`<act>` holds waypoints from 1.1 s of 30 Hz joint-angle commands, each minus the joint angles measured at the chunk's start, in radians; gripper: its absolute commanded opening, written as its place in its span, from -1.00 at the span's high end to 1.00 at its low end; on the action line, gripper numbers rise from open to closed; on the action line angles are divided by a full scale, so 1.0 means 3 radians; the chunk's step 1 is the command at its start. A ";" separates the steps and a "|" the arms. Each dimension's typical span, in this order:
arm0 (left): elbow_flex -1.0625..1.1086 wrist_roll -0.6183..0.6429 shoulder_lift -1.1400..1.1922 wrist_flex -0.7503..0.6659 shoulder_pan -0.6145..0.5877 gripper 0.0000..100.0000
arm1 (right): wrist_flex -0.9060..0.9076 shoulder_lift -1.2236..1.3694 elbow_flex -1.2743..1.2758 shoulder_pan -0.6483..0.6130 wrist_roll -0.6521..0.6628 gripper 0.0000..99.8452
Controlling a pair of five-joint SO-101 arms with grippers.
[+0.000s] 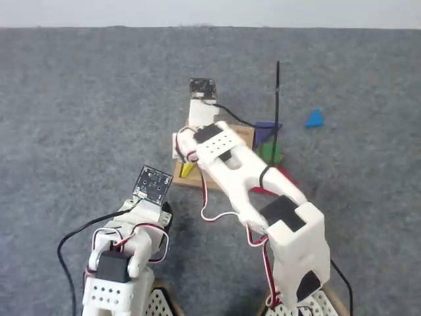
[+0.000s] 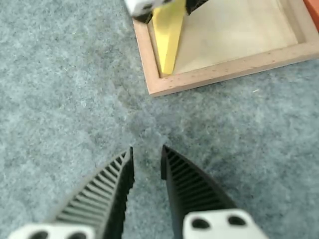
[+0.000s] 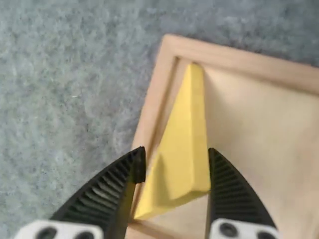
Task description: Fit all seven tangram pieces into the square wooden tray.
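The right claw (image 3: 174,157) pinches the yellow triangle (image 3: 187,129) across its wide end, one ribbed finger on each side. The piece runs forward from the fingertips, and its narrow point reaches into the corner of the tray (image 3: 159,94). In the left wrist view the piece appears tilted, point down on the tray floor and alongside the rim wall. The piece looks rigid, light and smooth-faced, so it should not flex, but it may slip. Because its edges converge toward the point, a grip nearer the point would probably squeeze it out of the jaws. The wide end is the better place to hold it, with both fingers bearing on the edges. Lowering it flat probably calls for a gentle release, since a thin piece can ride up on the rim. Past the tray on the side away from this claw lie a purple piece (image 1: 266,130), a green piece (image 1: 271,153) and a red piece (image 1: 279,181), all close to the rim. A blue triangle (image 1: 315,118) lies farther out on the desk (image 1: 79,99). The left claw (image 2: 147,149) is slightly spread with nothing between its fingers. It hangs above the grey desk, with the near corner of the tray just ahead of its tips.
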 commanded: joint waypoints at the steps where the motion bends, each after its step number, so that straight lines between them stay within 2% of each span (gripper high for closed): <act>1: -0.0023 0.0020 -0.0005 0.0015 0.0005 0.82 | 0.0130 -0.0125 -0.0220 0.0166 0.0148 0.61; 20: -0.0023 0.0020 -0.0005 0.0015 0.0005 0.82 | 0.0826 -0.0744 -0.0194 0.0253 0.1084 0.63; 24: -0.0023 0.0020 -0.0005 0.0015 0.0005 0.82 | 0.0990 -0.1138 -0.0082 0.0381 0.1335 0.77; 27: -0.0023 0.0020 -0.0005 0.0015 0.0005 0.82 | 0.0760 -0.1491 0.0476 0.0386 0.1570 0.83; 33: -0.0023 0.0020 -0.0005 0.0015 0.0005 0.82 | -0.0524 -0.1961 0.2005 0.0417 0.1642 0.79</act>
